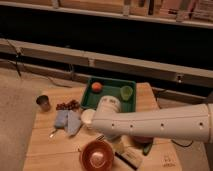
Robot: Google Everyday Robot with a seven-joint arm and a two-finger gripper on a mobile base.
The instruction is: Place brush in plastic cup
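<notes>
green tray (111, 85) holds an orange fruit (96, 86) and a lighter green cup (126, 92); in front of the tray: cream-white gripper (106, 114), red-brown bowl (96, 154), tan brush (130, 159), blue-grey cloth (67, 121).

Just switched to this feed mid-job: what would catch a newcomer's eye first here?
The white robot arm reaches from the right across the table, its gripper at the table's centre. Behind it a green tray holds an orange fruit and green plastic cup; the red bowl and brush lie at the front edge.
</notes>
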